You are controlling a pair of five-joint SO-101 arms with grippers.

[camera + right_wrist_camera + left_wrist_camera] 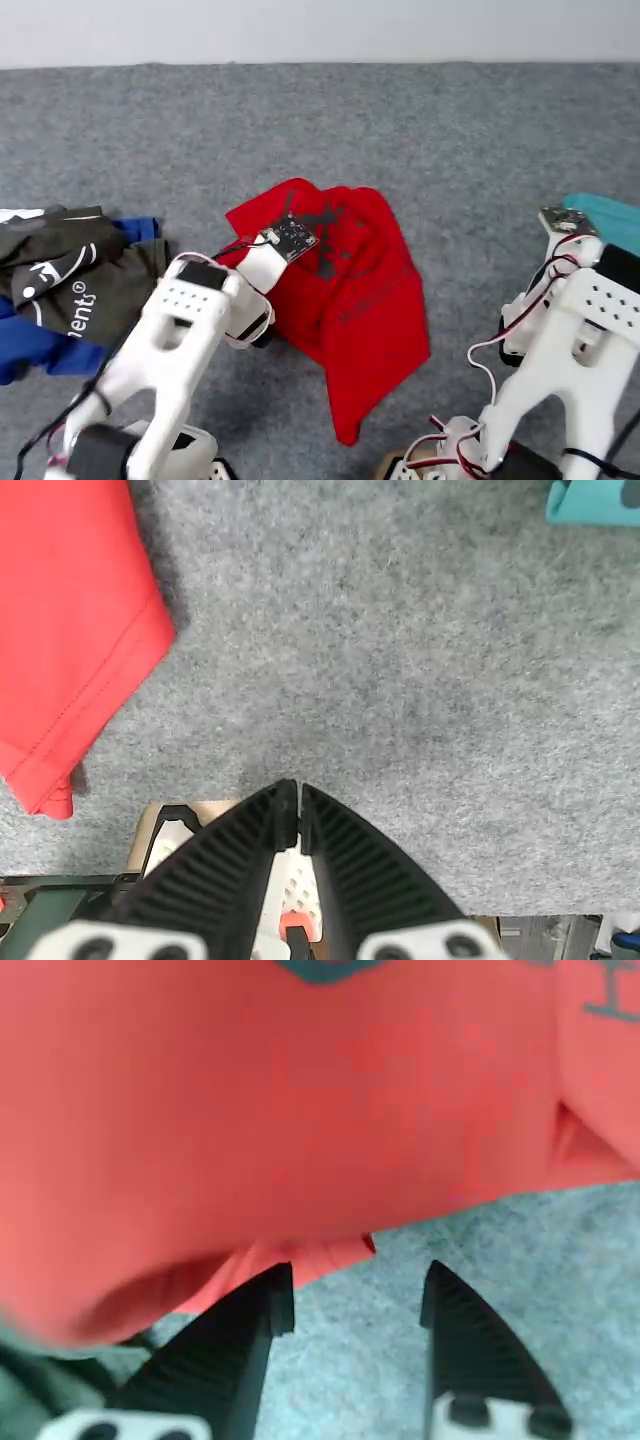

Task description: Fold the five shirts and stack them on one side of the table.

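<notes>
High view: one red shirt [350,280], one teal [612,218]

On the tabletop [450,130], a crumpled shirt [350,280] lies centre, a shirt pile [70,290] left, a lone shirt [610,218] far right.

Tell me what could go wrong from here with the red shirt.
1. The left gripper, open at the bunched edge of the red shirt, may pinch several layers at once and drag the heap rather than spread it.
2. The right gripper is shut and apart from the shirt; a one-armed pull would likely leave it crumpled.
</notes>
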